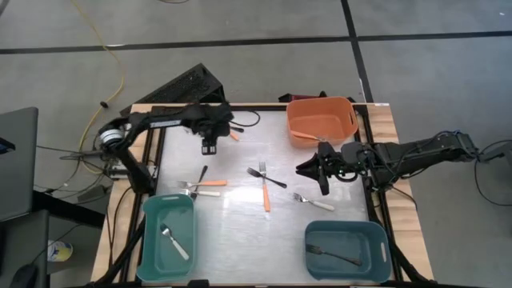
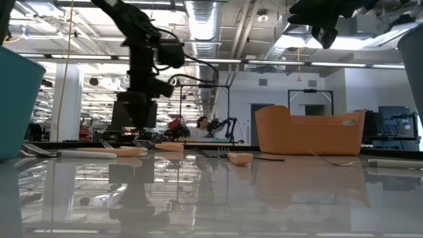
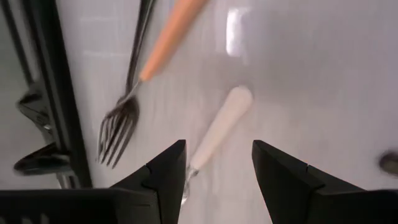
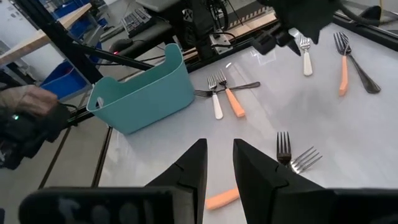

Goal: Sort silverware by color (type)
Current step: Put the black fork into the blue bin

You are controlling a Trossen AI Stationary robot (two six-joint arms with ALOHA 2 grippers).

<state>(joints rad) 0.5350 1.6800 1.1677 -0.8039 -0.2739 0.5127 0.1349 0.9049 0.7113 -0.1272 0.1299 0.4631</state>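
High view shows slim metal-headed silverware [image 1: 266, 192] strewn across the glossy pale table [image 1: 240, 232], some already in smooth plastic bins. Left gripper [image 1: 211, 144], fingers parted and empty, hangs over a white-handled fork [image 3: 219, 127]; right gripper [image 1: 322, 170] hovers mid-table, narrowly parted, empty.

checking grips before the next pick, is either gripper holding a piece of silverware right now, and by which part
Nothing is held. The left gripper is open above a white-handled utensil on the table. The right gripper has a narrow empty gap.
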